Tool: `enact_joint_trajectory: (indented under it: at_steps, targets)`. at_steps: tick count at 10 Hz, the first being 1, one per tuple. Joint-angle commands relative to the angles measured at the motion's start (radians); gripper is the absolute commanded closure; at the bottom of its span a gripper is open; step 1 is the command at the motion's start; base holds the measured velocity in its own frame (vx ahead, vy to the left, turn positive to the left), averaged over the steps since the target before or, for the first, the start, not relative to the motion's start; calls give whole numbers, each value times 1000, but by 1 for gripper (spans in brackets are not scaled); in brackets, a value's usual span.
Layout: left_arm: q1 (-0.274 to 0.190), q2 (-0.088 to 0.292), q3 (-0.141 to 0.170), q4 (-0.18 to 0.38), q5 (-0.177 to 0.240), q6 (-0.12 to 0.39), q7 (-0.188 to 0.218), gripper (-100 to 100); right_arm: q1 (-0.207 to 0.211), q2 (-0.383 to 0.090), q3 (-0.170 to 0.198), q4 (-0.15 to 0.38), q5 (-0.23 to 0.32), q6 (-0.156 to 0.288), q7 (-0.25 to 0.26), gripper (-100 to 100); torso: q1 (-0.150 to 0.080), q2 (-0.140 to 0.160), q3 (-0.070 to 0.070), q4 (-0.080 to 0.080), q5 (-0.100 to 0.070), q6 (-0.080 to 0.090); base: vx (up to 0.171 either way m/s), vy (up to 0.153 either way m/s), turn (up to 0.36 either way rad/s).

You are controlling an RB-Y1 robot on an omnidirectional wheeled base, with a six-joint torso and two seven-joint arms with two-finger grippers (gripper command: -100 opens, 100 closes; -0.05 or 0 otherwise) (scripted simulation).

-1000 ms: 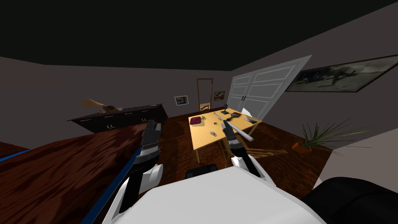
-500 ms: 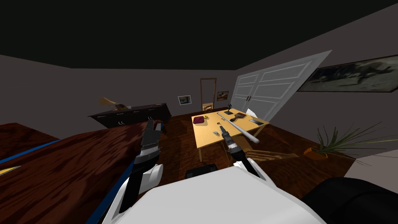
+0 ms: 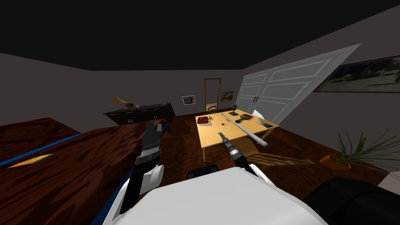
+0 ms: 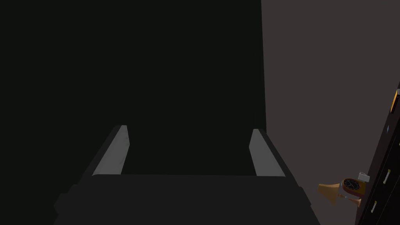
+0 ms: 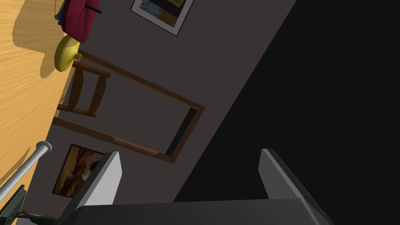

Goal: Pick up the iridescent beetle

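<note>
Dim room swings as my base turns; the table [image 3: 213,134] now sits at 1 o'clock. Mid-table, the beetle [image 3: 224,124], likely that dark speck, lies well beyond left gripper [image 4: 187,131] and right gripper [image 5: 191,154], both spread apart.

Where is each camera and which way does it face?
Head: on head, looking down-forward at wooden table; left gripper, right gripper show.
Left wrist: on left hand, faces black area, grey wall, dark sideboard; left gripper open.
Right wrist: on right hand, faces wooden frame; right gripper open.
Shared: head and right wrist both see table and frame.
</note>
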Motion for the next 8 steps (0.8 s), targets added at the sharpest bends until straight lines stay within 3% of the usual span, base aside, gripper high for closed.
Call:
enact_joint_trajectory:
  at_steps: [1,4,6,7,8]
  targets:
    - [0,0,0,0,0,0,0,0,11,-40,17,50,20,-5,18,-100,0,0,0,0,0,0,-3,63,149]
    - [0,0,0,0,0,0,0,0,16,-74,33,146,38,0,35,-100,0,0,0,0,0,-1,6,60,104]
    - [0,0,0,0,0,0,0,0,23,-140,66,237,78,10,73,-100,0,0,0,0,0,0,16,74,221]
    - [0,0,0,0,0,0,0,0,23,-142,66,280,78,10,73,-100,1,-1,-1,0,0,-1,26,81,64]
    - [0,0,0,0,0,0,0,0,24,-175,82,307,98,14,95,-100,1,-1,-1,0,0,0,26,93,108]
